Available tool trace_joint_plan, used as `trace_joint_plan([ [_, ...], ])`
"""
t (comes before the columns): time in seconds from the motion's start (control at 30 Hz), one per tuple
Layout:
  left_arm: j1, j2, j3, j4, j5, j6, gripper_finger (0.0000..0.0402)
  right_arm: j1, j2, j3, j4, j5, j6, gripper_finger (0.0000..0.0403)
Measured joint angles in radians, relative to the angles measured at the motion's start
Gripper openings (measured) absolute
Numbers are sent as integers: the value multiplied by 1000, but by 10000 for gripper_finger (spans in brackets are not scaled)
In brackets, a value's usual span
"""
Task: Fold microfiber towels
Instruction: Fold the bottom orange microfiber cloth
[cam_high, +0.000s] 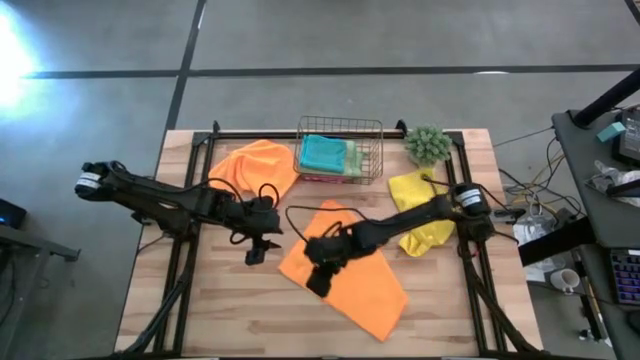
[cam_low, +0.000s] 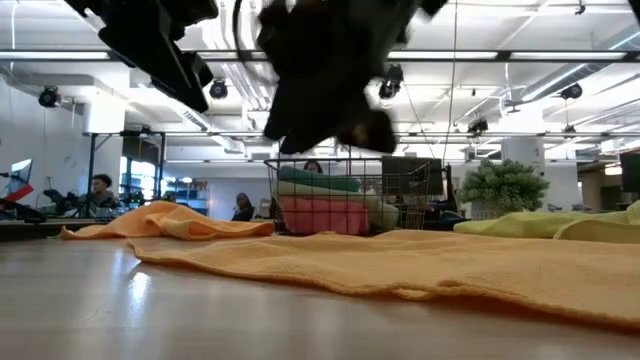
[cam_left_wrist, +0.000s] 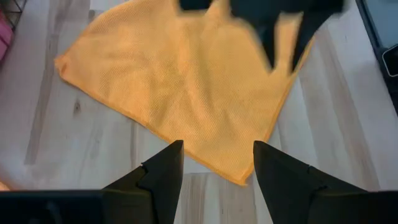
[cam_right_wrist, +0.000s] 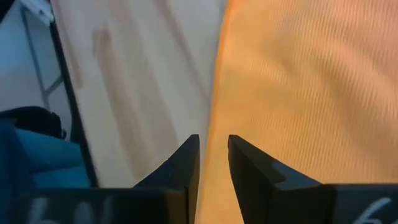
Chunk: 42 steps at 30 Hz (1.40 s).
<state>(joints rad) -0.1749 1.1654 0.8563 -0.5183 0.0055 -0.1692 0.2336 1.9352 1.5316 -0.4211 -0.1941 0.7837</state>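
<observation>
**Both grippers hover over a flat orange towel at mid-table**

An orange towel (cam_high: 350, 275) lies spread flat on the wooden table (cam_high: 200, 310), roughly in the middle and toward the front edge, turned like a diamond. The left gripper (cam_high: 258, 250) hangs just beside the towel's left corner; its wrist view shows the two fingers (cam_left_wrist: 163, 171) spread apart with nothing between them, above the bare wood at the cloth's edge. The right gripper (cam_high: 320, 278) sits over the towel's left part, near its edge. Its fingers (cam_right_wrist: 180, 168) are nearly together, leaving only a narrow gap, and no cloth can be seen pinched between them; they hover at the line where orange fabric meets wood.

A second orange towel (cam_high: 255, 168) lies rumpled at the back left of the table, just beside the wire basket (cam_high: 340, 128). In the basket are a teal towel (cam_high: 322, 153), a sage green towel (cam_high: 352, 158) next to it, and a pink towel (cam_low: 325, 215) underneath, seen in the low view. A yellow towel (cam_high: 420, 212) lies crumpled on the right side, partly under the right arm. A small green plant (cam_high: 428, 145) stands at the back right corner, near the basket.

In the low view, people (cam_low: 100, 192) sit in the room beyond the table.
</observation>
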Motion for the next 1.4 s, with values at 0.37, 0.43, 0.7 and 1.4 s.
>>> trace_joint_plan([
  [0.37,-20,120,1,86,63,285,178,209,-35,4,-218,139,312,77],
  [0.43,-22,150,5,89,63,289,178,238,-35,5,-219,142,348,77],
  [0.7,-31,233,61,46,64,305,183,342,-35,5,-270,143,533,109],
  [1.4,-141,248,297,-252,-64,412,192,515,-9,284,-726,200,805,112],
])
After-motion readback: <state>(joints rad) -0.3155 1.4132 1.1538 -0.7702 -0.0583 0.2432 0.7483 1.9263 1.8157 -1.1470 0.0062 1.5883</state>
